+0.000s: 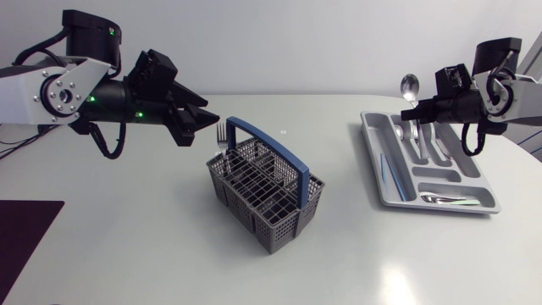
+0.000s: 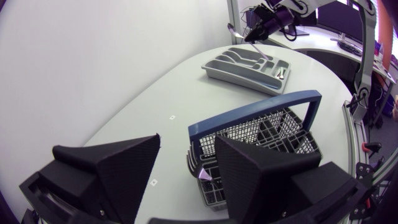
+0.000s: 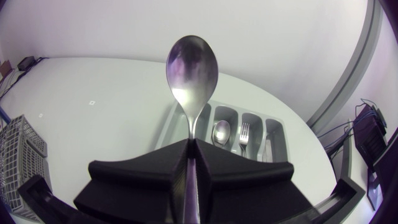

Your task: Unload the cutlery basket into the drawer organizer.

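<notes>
Spoon (image 3: 191,68) stands bowl-up, handle clamped in the right gripper (image 3: 189,146), above the drawer organizer (image 1: 436,207).

— What sort of place is this?
— A robotics lab, by the look of it. A left arm (image 1: 51,89) and a right arm (image 1: 508,85), metal links with black joints, reach in over a plain white table (image 1: 169,254).
— Not a kitchen?
— Hardly. The cutlery basket (image 1: 265,199) and drawer organizer (image 1: 428,165) stand loose on the table, and small square marks (image 2: 172,116) dot its surface.
</notes>
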`<move>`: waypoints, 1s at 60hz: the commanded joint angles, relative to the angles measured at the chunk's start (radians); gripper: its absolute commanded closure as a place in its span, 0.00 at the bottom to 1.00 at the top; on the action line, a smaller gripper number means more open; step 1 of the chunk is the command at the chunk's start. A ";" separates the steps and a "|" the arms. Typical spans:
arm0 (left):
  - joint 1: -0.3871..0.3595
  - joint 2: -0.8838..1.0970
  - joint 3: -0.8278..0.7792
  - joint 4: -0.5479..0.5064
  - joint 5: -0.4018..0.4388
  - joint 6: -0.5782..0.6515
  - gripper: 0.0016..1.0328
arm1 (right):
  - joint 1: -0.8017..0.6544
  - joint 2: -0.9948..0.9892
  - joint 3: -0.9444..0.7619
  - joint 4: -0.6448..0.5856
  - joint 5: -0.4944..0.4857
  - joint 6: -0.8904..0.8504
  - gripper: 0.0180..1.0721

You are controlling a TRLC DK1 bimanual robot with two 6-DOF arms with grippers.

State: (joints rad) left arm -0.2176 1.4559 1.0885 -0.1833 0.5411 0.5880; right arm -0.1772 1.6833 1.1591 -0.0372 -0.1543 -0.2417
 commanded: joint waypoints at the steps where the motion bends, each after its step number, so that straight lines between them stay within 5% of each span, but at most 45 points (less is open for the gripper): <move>1: 0.001 0.014 0.024 -0.013 0.016 0.055 0.28 | -0.027 0.065 0.057 0.002 -0.005 0.030 0.90; 46: -0.035 0.003 -0.016 -0.107 0.068 0.217 0.28 | -0.093 0.509 0.406 -0.096 -0.002 0.110 0.88; 60: -0.042 0.000 -0.032 -0.108 0.068 0.226 0.28 | -0.088 0.404 0.320 -0.089 0.002 0.107 0.43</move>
State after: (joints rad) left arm -0.2504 1.4559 1.0870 -0.2836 0.5983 0.7868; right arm -0.2646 2.1509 1.5257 -0.1307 -0.1535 -0.1562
